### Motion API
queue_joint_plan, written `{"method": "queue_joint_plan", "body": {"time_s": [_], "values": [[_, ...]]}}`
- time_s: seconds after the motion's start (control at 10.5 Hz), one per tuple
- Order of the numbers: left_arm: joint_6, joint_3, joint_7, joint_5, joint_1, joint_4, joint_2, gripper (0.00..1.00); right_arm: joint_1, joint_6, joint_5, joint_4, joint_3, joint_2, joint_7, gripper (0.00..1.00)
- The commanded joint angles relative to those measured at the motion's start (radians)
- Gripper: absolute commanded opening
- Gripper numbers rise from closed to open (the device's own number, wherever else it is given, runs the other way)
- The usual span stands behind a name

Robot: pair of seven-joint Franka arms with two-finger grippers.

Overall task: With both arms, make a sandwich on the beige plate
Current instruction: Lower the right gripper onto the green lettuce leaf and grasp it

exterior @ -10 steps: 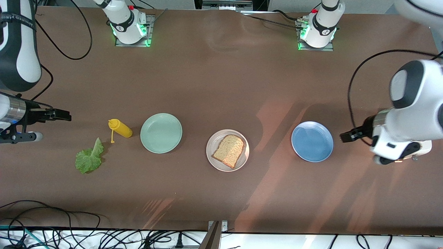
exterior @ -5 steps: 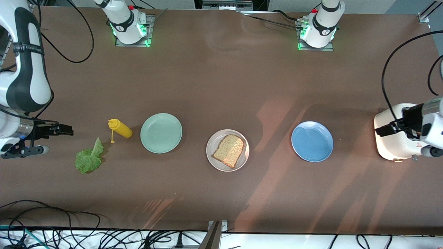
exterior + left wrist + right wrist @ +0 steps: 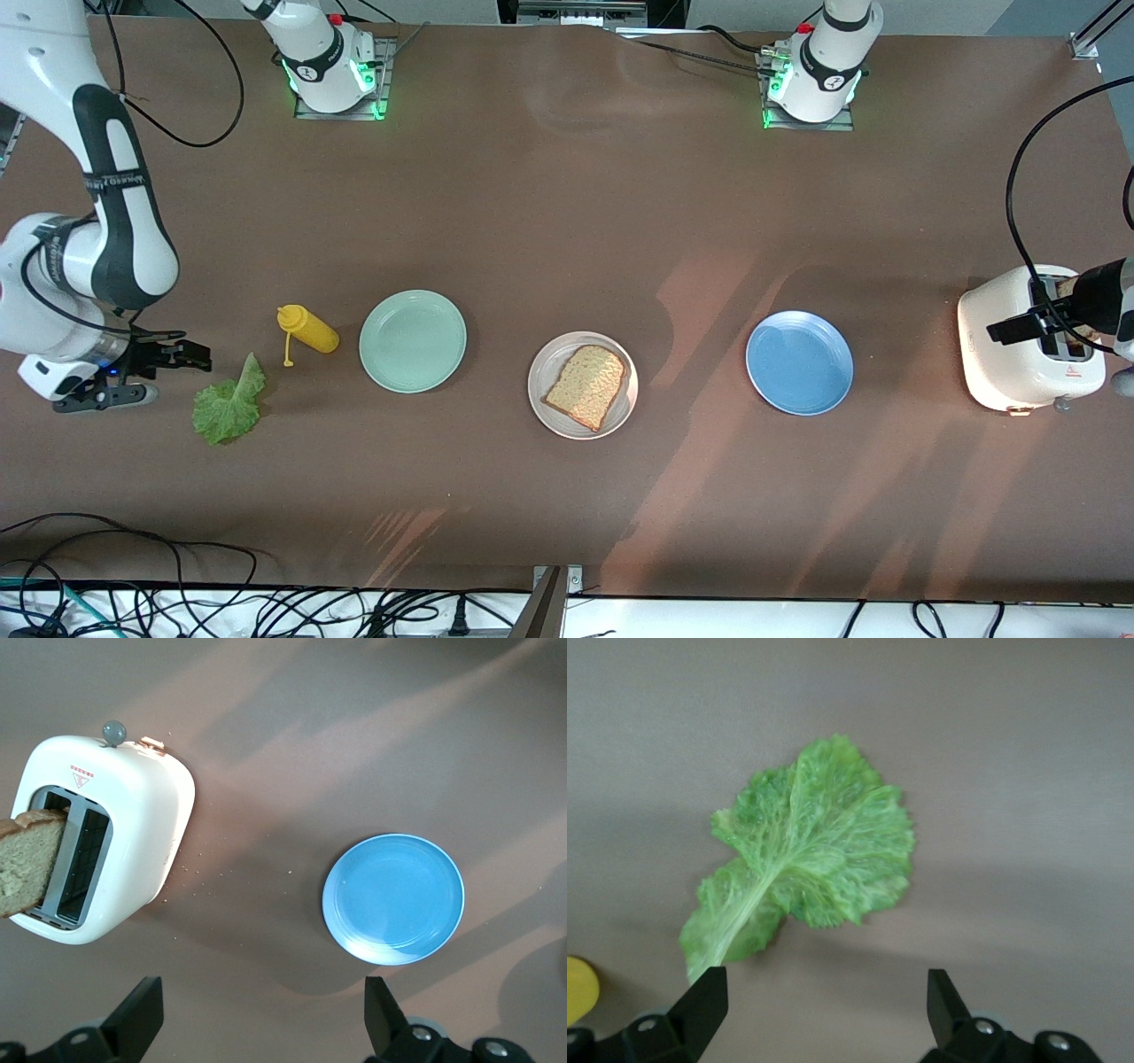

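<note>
The beige plate lies at the table's middle with one slice of brown toast on it. A green lettuce leaf lies flat toward the right arm's end; it also shows in the right wrist view. My right gripper is open and empty, low beside the leaf, also seen in the right wrist view. A second toast slice sticks out of a white toaster. My left gripper is open and empty over the toaster, also seen in the left wrist view.
A yellow mustard bottle lies next to the lettuce. A mint-green plate lies between the bottle and the beige plate. A blue plate lies between the beige plate and the toaster. Cables run along the table's near edge.
My right gripper has come down and closer to the lettuce. My left arm has swung away from the blue plate to over the toaster, uncovering it.
</note>
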Motion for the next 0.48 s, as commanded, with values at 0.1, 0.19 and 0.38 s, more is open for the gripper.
{"method": "queue_joint_plan", "body": {"time_s": [0.1,0.19,0.38], "values": [[-0.002,-0.012,0.020,0.029,0.012,-0.028,-0.026,1.00,-0.008,0.124,0.103,0.019,0.044,0.052,-0.047,1.00],[-0.002,-0.012,0.021,0.029,0.012,-0.028,-0.026,1.00,-0.007,0.125,0.118,0.066,0.047,0.076,-0.048,1.00],[-0.002,-0.012,0.021,0.027,0.012,-0.028,-0.026,1.00,0.018,0.126,0.181,0.116,0.047,0.122,-0.062,1.00]]}}
